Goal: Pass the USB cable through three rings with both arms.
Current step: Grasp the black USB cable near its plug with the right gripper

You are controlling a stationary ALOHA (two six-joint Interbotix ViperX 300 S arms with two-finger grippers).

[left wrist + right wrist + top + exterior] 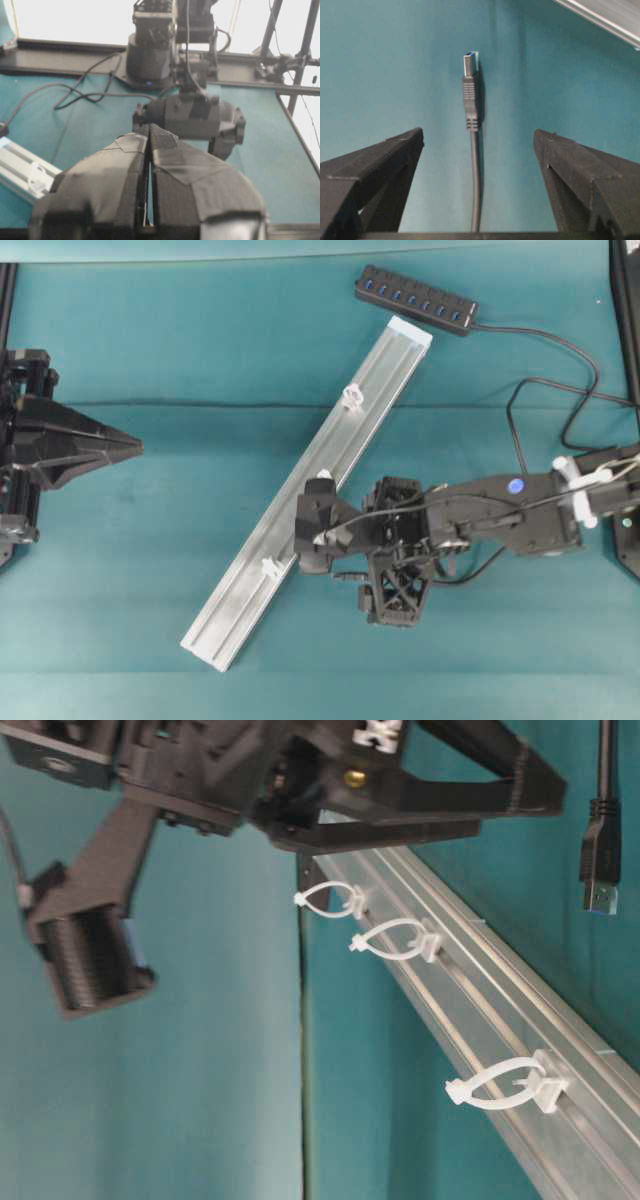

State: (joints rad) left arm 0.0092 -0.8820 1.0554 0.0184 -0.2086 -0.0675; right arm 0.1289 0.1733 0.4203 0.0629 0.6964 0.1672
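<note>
Right wrist view — right gripper [479, 150] spread wide, USB cable [471, 100] lying unheld between; left gripper [149, 132] pressed together; no writing legible.

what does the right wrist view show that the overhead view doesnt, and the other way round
Only the right wrist view shows that the thin black USB cable's plug lying flat on the teal cloth is centred between the right gripper's wide-open black fingers.

Only the overhead view shows the three small white plastic rings spaced along the rail, the black oblong hub with blue sockets, and the left gripper, shut and parked at the left edge.

Both show the long silver aluminium rail, just a corner of it in the wrist view, and the teal cloth.
</note>
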